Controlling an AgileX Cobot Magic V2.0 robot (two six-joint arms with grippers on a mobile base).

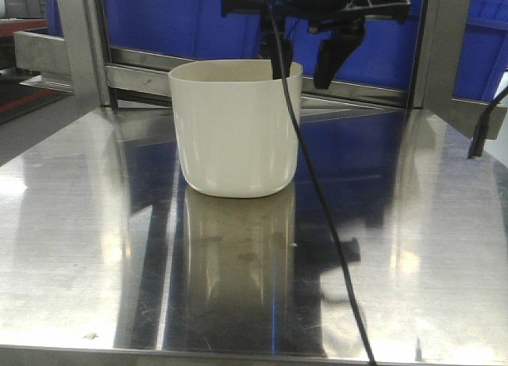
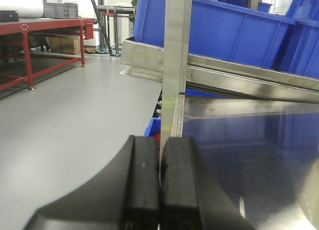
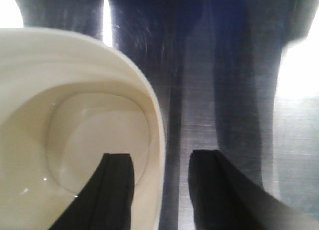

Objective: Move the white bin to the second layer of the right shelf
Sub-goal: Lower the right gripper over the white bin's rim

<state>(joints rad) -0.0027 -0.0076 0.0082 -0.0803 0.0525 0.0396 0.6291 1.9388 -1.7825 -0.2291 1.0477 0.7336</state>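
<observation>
The steel desk (image 1: 95, 247) fills most of the front view, mirror-bright, with blue crates (image 1: 182, 21) racked behind it along the top of the frame. The white bin (image 1: 234, 136) stands upright on the desk, a little left of centre and toward the far edge, resting on its base.

The right tool (image 1: 302, 71) hangs over the bin's right-hand rim at the upper middle of the frame. Its jaws are spread moderately wide and hold nothing yet. In the right wrist view one finger sits inside the bin at lower left, the other outside over bare desk at lower centre. The cream wall runs up between them and looks apart from both pads.

The left tool (image 2: 160, 155) is pressed together on nothing, low in its own view, pointing at a steel upright (image 2: 177, 50) and nowhere near the bin. A black cable (image 1: 317, 207) trails from the right arm down across the bin's right side to the bottom of the frame.

The main risk, as I judge it, is the hold itself. A pinch on one smooth, tapering wall could slip, or let the bin swing and tip once lifted. If the jaws close while off-centre, they may shove the bin across the slick desk instead. The cable could also drag on the rim. I cannot pick out the right shelf second layer in these views.
</observation>
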